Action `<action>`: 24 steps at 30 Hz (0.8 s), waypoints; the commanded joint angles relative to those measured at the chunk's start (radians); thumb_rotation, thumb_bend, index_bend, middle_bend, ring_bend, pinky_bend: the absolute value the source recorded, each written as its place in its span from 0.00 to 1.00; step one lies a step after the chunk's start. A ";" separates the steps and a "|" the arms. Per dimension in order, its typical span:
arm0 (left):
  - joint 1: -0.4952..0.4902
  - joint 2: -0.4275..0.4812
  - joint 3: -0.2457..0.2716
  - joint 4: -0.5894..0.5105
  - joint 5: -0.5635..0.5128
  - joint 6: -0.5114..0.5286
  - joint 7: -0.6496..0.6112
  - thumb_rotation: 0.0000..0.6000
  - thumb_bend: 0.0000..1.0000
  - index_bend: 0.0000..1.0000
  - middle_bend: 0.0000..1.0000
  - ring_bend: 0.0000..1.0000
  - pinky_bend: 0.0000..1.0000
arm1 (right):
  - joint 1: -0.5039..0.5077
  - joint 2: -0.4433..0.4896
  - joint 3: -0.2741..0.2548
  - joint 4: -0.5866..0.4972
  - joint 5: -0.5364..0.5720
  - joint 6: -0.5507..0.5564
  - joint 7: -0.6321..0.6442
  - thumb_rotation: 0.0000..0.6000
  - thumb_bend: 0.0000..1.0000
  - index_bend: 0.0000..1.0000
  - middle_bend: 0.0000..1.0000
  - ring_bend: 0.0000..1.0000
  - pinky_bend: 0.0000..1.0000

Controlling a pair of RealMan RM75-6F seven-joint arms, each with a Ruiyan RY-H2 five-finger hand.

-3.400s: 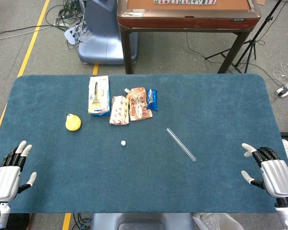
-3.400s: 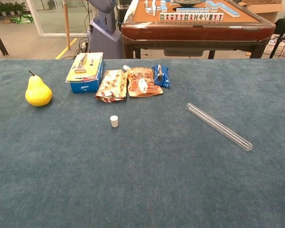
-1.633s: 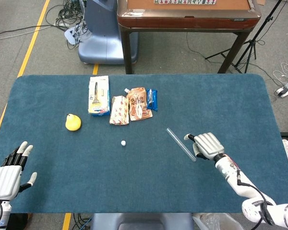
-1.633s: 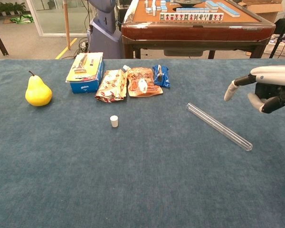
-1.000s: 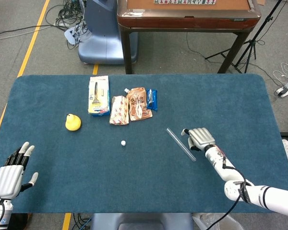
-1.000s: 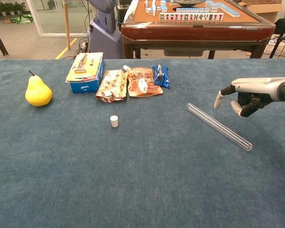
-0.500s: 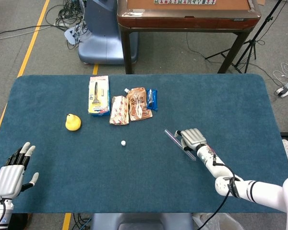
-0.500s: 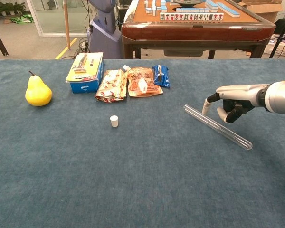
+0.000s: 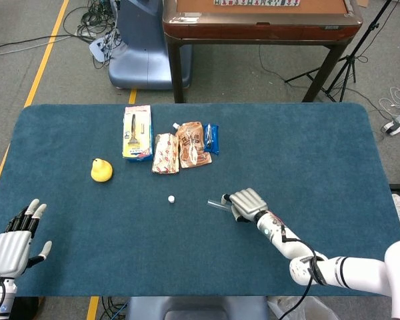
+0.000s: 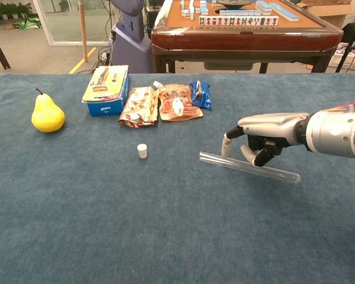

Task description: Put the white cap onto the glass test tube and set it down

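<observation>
The small white cap [image 9: 171, 199] [image 10: 142, 151] stands upright on the blue cloth, left of centre. The glass test tube [image 10: 250, 167] lies nearly level, and in the head view only its left end [image 9: 217, 203] sticks out. My right hand [image 9: 244, 202] [image 10: 258, 141] pushes the tube with its fingers curled against the far side, right of the cap and apart from it. Whether the tube is off the cloth I cannot tell. My left hand [image 9: 11, 241] sits at the near left corner, fingers apart and holding nothing; the chest view does not show it.
A yellow pear [image 9: 101, 170] [image 10: 47, 114] stands at the left. A blue and yellow box [image 9: 137, 132] [image 10: 106, 83] and several snack packets [image 9: 190, 145] [image 10: 176, 101] lie in a row behind the cap. A mahjong table [image 9: 260, 25] stands beyond the far edge.
My right hand came in from the near right corner, closed its fingers and pushed the tube left toward the cap, turning it nearly level. The left hand and cap stayed put.
</observation>
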 commanded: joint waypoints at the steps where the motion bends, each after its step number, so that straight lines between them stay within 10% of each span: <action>1: 0.001 0.001 0.001 0.002 0.002 0.002 -0.005 1.00 0.31 0.00 0.00 0.02 0.14 | -0.015 0.005 -0.012 -0.030 -0.032 0.052 -0.013 1.00 0.91 0.31 1.00 1.00 1.00; 9: 0.004 0.001 0.006 0.009 0.013 0.005 -0.021 1.00 0.31 0.00 0.00 0.02 0.14 | -0.087 -0.032 -0.040 -0.027 -0.083 0.273 -0.115 1.00 0.04 0.31 1.00 1.00 1.00; 24: 0.011 0.009 0.012 0.005 0.021 0.011 -0.038 1.00 0.31 0.00 0.00 0.02 0.14 | -0.140 -0.106 -0.040 0.029 -0.126 0.322 -0.143 1.00 0.00 0.31 1.00 1.00 1.00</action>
